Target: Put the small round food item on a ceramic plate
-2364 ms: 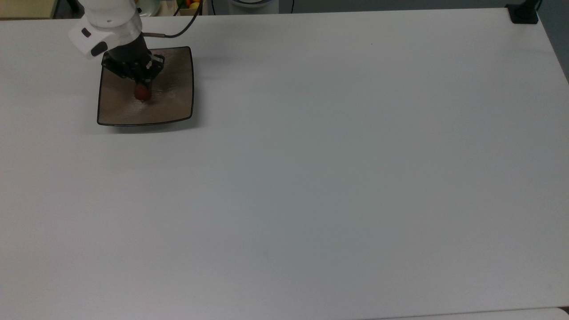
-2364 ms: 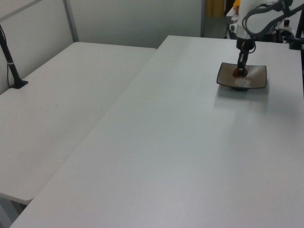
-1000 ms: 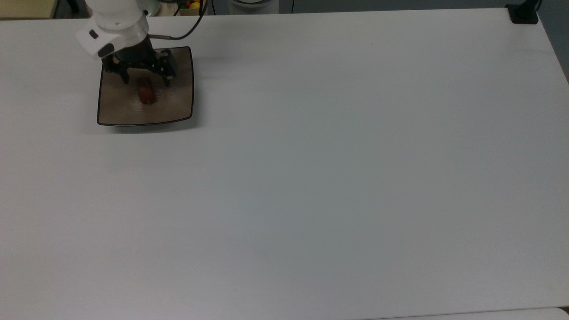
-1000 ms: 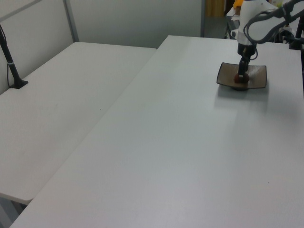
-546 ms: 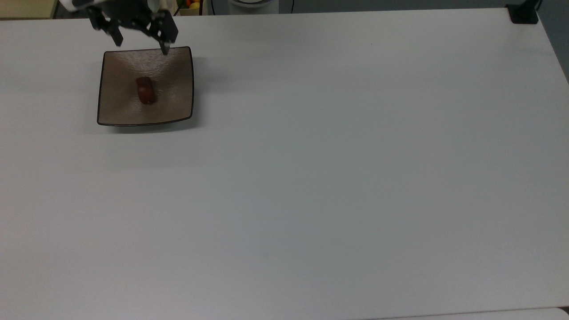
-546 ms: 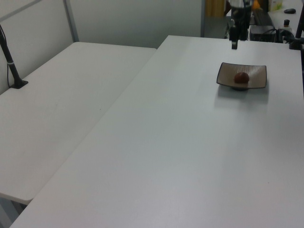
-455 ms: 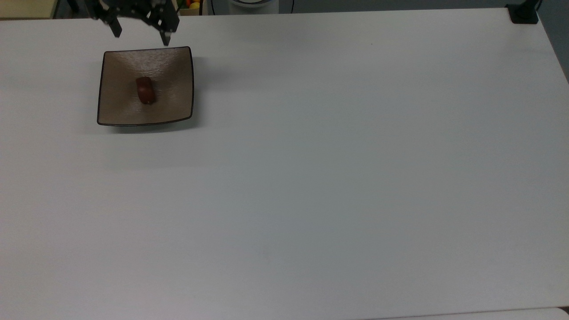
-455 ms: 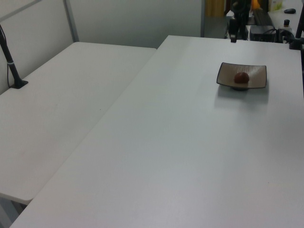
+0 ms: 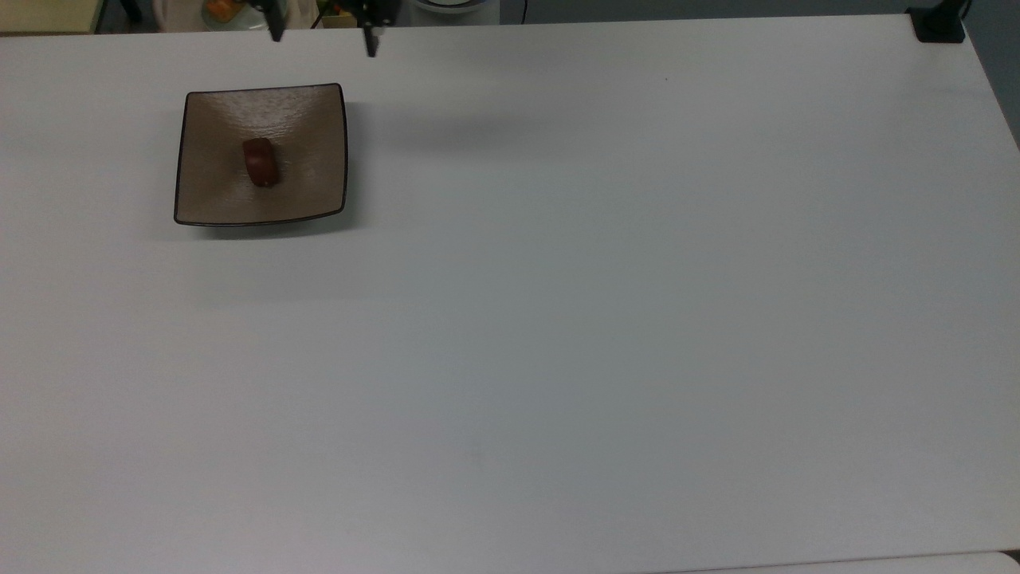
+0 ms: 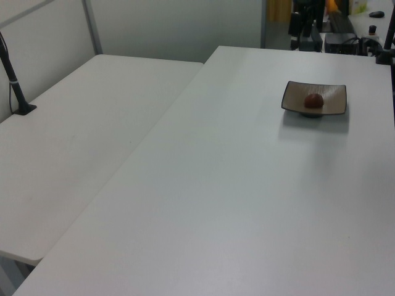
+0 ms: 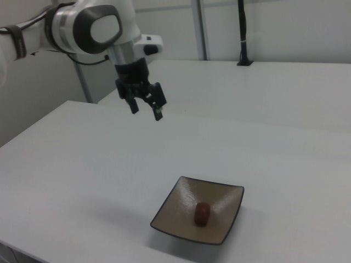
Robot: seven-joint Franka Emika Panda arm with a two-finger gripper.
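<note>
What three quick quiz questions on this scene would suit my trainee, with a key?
1. True or false: the small round food item lies on the ceramic plate.
2. Is the end effector (A) open and raised clear of the plate, (B) shut on the food item, or (C) resting on the table?
3. Fill in: in the top view, the plate sits near the table's upper ____ corner.

Key: 1 true; 2 A; 3 left.
</note>
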